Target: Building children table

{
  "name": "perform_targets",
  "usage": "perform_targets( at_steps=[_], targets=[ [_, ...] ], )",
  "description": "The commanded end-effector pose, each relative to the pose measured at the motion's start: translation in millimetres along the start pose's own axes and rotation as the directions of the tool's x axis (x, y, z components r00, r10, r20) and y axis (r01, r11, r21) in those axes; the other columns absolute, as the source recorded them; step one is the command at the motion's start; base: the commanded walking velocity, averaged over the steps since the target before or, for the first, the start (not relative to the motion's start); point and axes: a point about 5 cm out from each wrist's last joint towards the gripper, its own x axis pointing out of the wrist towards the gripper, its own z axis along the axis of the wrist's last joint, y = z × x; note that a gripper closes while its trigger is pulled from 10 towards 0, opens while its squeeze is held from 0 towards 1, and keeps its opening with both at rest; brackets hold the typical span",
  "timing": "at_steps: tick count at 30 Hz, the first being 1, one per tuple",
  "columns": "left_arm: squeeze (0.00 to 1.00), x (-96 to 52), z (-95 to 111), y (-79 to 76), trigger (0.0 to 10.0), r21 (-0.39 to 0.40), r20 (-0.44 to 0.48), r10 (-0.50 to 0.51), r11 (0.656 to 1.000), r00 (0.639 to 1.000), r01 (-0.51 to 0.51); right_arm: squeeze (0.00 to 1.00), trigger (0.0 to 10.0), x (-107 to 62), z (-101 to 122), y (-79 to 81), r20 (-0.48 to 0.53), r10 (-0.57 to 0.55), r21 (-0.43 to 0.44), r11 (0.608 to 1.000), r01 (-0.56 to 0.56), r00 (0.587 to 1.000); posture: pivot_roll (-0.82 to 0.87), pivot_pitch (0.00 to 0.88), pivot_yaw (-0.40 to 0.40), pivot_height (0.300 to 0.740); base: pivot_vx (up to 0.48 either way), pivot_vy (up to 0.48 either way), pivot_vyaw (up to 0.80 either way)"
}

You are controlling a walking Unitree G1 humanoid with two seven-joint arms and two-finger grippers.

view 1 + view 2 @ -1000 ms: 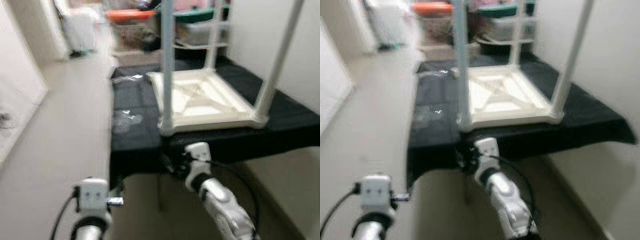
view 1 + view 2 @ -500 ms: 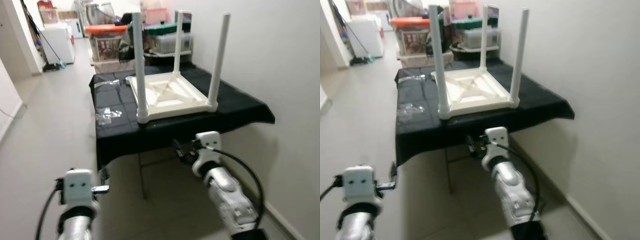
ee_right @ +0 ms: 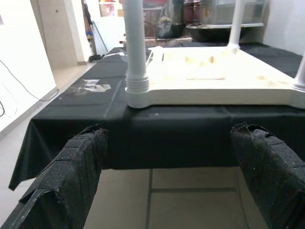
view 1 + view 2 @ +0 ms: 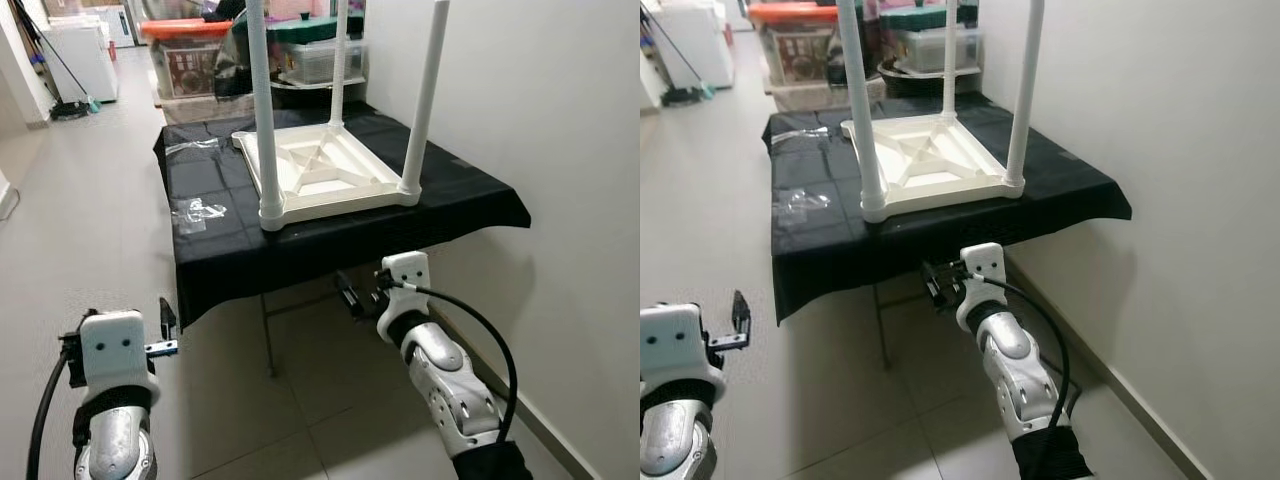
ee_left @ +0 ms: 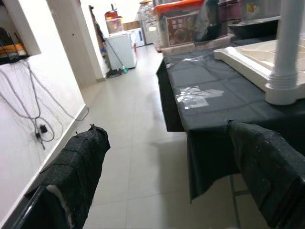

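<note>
A small white children's table (image 4: 325, 178) lies upside down on a larger table covered with a black cloth (image 4: 225, 245), which stands against the wall on the robot's right. Three white legs stand upright in its corners — the near left leg (image 4: 262, 110), the near right leg (image 4: 424, 100) and a far leg (image 4: 340, 62). No fourth leg is fitted at the far left corner. Crumpled clear plastic wrapping (image 4: 197, 211) lies on the cloth beside the white table.

The left gripper (image 5: 167, 181) is held above table height, away from the cloth's near left edge, its fingers spread wide and holding nothing. The right gripper (image 3: 167, 176) is held above table height, just in front of the near edge of the cloth, facing the near left leg, also spread wide and empty.

Judging by this, the assembly looks mostly done — what seems left is fitting the fourth leg at the remaining corner and turning the table onto its feet.
</note>
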Motion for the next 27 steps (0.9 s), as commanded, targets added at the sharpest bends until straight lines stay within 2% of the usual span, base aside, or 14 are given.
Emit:
perform_targets(
  at_steps=[1,4,14,15,27],
  targets=[
    [0.0,-0.6,-1.2,3.9,10.0,0.025,-0.017,0.013,1.0,1.0,-0.012,0.0,10.0,4.6,2.9,3.1,0.013,0.004,0.001,1.0,-0.004,1.0,0.07,0.0,-0.032,0.74,0.0,0.0,0.54],
    [0.0,0.2,-0.7,4.1,10.0,0.026,-0.014,0.015,1.0,1.0,-0.015,0.0,10.0,10.4,9.0,-0.5,0.029,-0.023,0.026,0.999,0.022,0.999,0.07,0.0,-0.03,0.74,0.167,0.0,0.0],
    [0.0,3.7,2.1,2.3,10.0,0.022,-0.007,0.018,1.0,1.0,-0.018,0.0,10.0,17.9,16.2,-7.2,0.055,-0.055,0.008,0.998,0.055,0.997,0.07,0.0,-0.033,0.74,0.287,0.0,0.0],
    [0.0,4.4,2.4,2.5,10.0,0.023,-0.007,0.019,1.0,1.0,-0.019,0.0,10.0,19.1,16.9,-7.4,0.059,-0.06,-0.011,0.998,0.061,0.996,0.07,0.0,-0.033,0.74,0.289,0.0,0.0],
    [0.0,4.4,2.4,3.5,10.0,0.023,-0.009,0.023,0.999,1.0,-0.022,0.0,10.0,21.3,14.7,-3.9,0.057,-0.059,0.009,0.998,0.058,0.997,0.08,0.0,-0.034,0.74,0.285,0.0,0.0]
  ],
)
